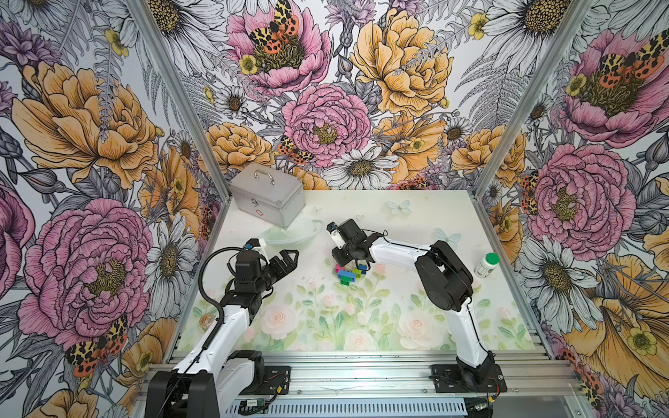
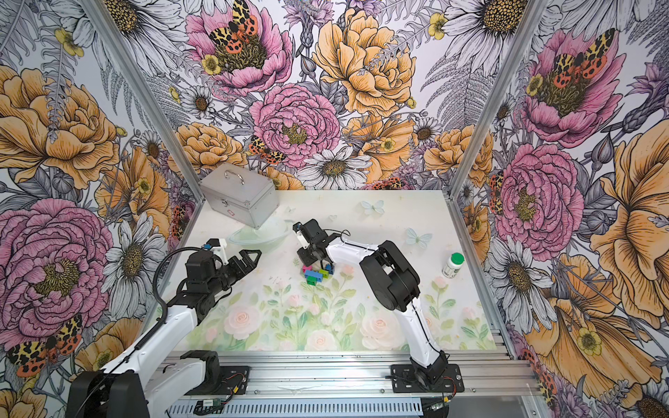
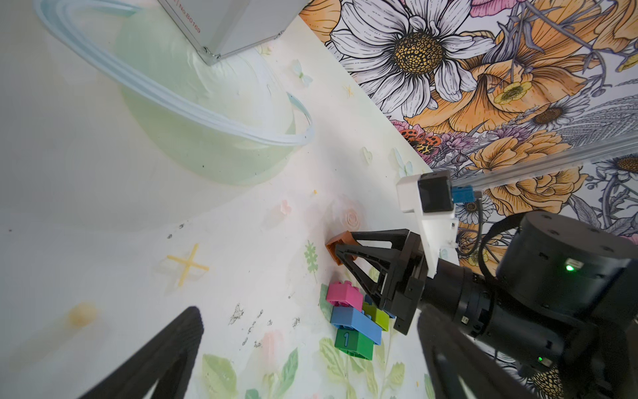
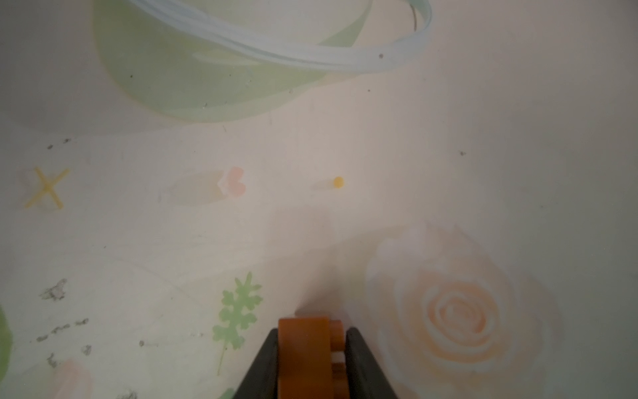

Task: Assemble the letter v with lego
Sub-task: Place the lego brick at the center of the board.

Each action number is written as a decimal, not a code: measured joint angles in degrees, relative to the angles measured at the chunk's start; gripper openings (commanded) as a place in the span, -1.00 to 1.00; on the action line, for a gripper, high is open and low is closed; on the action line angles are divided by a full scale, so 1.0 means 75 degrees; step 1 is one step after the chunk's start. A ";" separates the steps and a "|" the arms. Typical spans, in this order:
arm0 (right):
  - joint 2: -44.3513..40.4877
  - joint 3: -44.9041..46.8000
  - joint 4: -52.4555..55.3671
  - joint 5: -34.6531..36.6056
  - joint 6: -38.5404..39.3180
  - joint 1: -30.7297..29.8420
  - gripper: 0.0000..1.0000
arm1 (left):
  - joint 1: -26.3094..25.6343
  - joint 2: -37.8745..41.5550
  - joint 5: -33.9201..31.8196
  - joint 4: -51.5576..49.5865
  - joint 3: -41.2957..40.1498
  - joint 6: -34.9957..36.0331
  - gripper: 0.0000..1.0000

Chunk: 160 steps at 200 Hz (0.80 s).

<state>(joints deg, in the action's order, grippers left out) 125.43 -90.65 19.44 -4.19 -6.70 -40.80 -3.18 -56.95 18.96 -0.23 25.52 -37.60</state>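
Right tool (image 4: pixel 312 330) pinches the orange brick (image 4: pixel 303 355) low by the desk (image 1: pixel 398 217), near the pink brick (image 3: pixel 343 293) but apart from it. The V (image 1: pixel 349 273) lies mid-desk, unfinished: pink, light-blue bar, green tip, lime and blue joined. Left tool (image 1: pixel 289 254) hangs spread wide, empty, off to its left.

My left arm (image 1: pixel 235 318) sits raised on the left side, left gripper (image 1: pixel 291 261) spread wide, off the table, aimed toward centre. My right arm (image 1: pixel 398 251) reaches inward, elbow high, wrist tipped down. My right gripper (image 3: pixel 342 241) pinches an orange brick (image 4: pixel 303 355) between both fingers.
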 measured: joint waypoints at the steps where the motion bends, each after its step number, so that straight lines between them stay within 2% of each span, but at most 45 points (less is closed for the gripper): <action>1: 0.0000 -0.0012 0.0009 0.0009 0.0012 0.0000 -0.12 | 0.0000 0.0003 0.0003 0.0000 0.0000 0.0003 0.97; 51: 0.0000 -0.0411 0.0583 0.0149 0.0079 0.0055 -0.04 | 0.0006 0.0300 0.0026 -0.0099 0.0000 0.0093 0.97; 68: 0.0000 -0.0481 0.0804 0.0216 0.0117 0.0128 0.06 | 0.0009 0.0312 0.0026 -0.0149 0.0000 0.0099 0.97; 160: 0.0157 -0.0877 0.1967 0.0449 0.0519 0.0233 0.05 | 0.0076 0.0329 0.0026 -0.0213 0.0000 0.0210 0.97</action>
<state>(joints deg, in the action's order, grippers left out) 126.61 -97.23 34.20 -0.82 -2.81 -39.05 -2.61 -54.48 19.16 -1.83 25.52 -36.03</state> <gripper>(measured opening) 0.528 0.986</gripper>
